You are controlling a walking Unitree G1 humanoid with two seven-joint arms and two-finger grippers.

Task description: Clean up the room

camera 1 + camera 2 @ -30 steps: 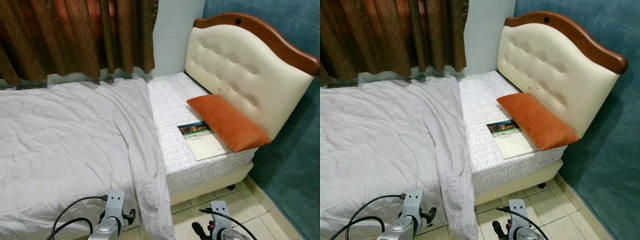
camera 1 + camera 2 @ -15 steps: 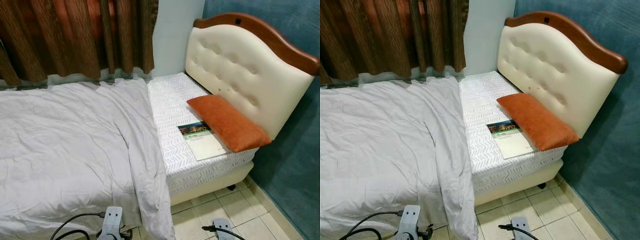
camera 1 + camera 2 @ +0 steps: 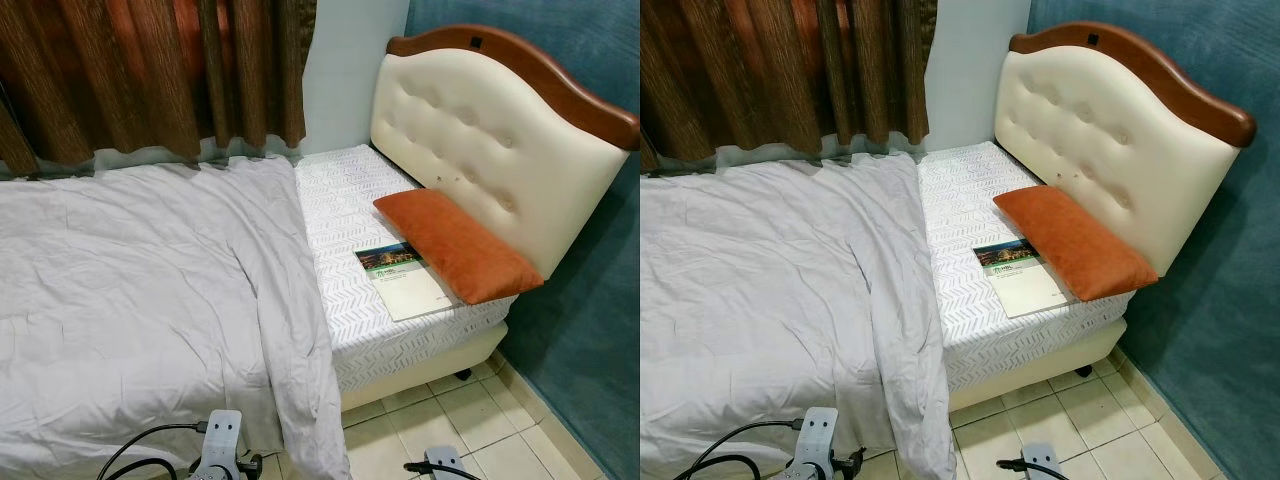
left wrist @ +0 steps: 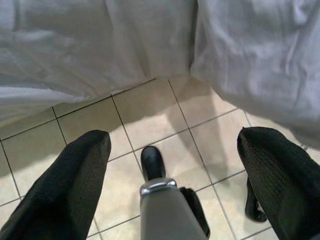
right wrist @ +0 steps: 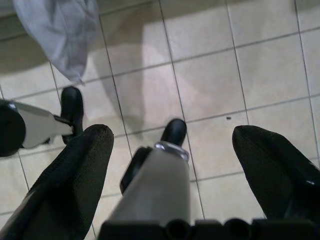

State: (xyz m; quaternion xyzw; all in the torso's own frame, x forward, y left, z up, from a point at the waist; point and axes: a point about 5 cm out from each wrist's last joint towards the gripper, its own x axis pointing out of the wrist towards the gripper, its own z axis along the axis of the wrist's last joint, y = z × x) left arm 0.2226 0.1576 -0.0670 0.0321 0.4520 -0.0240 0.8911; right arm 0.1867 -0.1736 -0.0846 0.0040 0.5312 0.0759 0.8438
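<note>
**Presently: bedside inventory, both arms hanging low**

Bed (image 3: 400,345): single, with a cream tufted headboard (image 3: 490,150) trimmed in brown wood, standing against a teal wall (image 3: 590,300).

Mattress (image 3: 345,215): white with a zigzag pattern, bare at the head end.

Grey sheet (image 3: 150,290): rumpled, covering the rest of the bed; one edge spills over the near side and hangs towards the tiled floor (image 3: 450,420).

Orange pillow (image 3: 457,245): lies on the bare mattress, its far edge touching the headboard.

Book (image 3: 404,279): white, with a dark photo at its top, flat on the mattress, touching the pillow's front edge and near the mattress's near edge.

Brown curtain (image 3: 150,75): hangs behind the bed, its hem reaching the sheet.

Left gripper (image 4: 172,165): low beside the bed above the tiles, fingers (image 4: 65,190) spread wide apart and holding nothing; the hanging sheet lies just ahead of it. The robot's own foot (image 4: 151,161) shows between the fingers.

Right gripper (image 5: 175,165): low above the floor tiles, fingers (image 5: 75,175) likewise well apart and holding nothing, with a corner of the sheet drooping nearby.
</note>
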